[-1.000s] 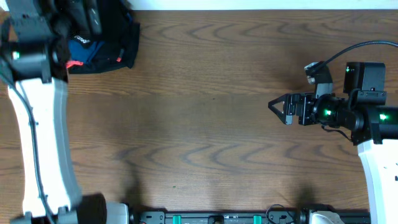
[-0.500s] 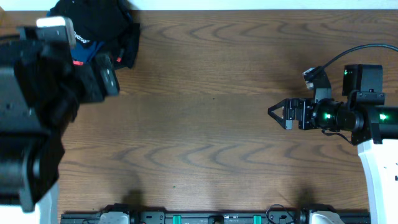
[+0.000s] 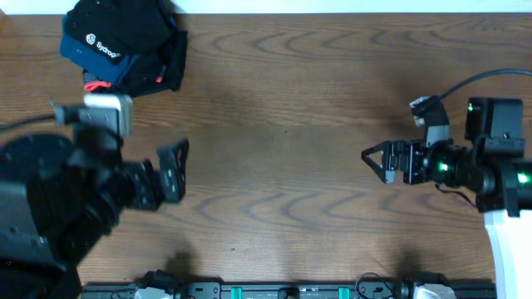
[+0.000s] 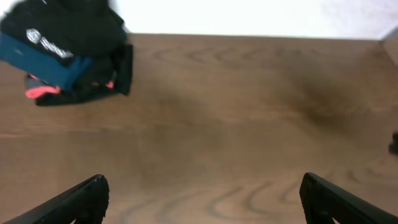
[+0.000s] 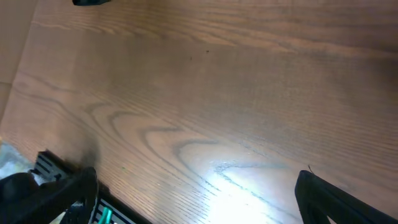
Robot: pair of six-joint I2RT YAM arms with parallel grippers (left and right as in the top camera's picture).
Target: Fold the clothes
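Note:
The clothes (image 3: 125,29) lie bunched at the table's far left corner: black fabric with a white logo and lettering, on top of a small pile. In the left wrist view the clothes (image 4: 62,25) show at the upper left, far off. My left gripper (image 3: 174,170) hangs open over bare wood, well in front of the pile, with nothing between its fingers (image 4: 93,190). At the right side my right gripper (image 3: 370,159) points left, also open and empty. Its fingertips (image 5: 311,186) frame only bare tabletop.
Under the black fabric lie a dark blue garment (image 3: 79,48) and a small black piece with red-pink tags (image 3: 154,75). The wooden table (image 3: 283,108) stretches between the two arms. A black rail (image 3: 291,291) runs along the front edge.
My left arm has swung from over the pile at the back left down toward the front, uncovering the pile. The right gripper has shifted only slightly.

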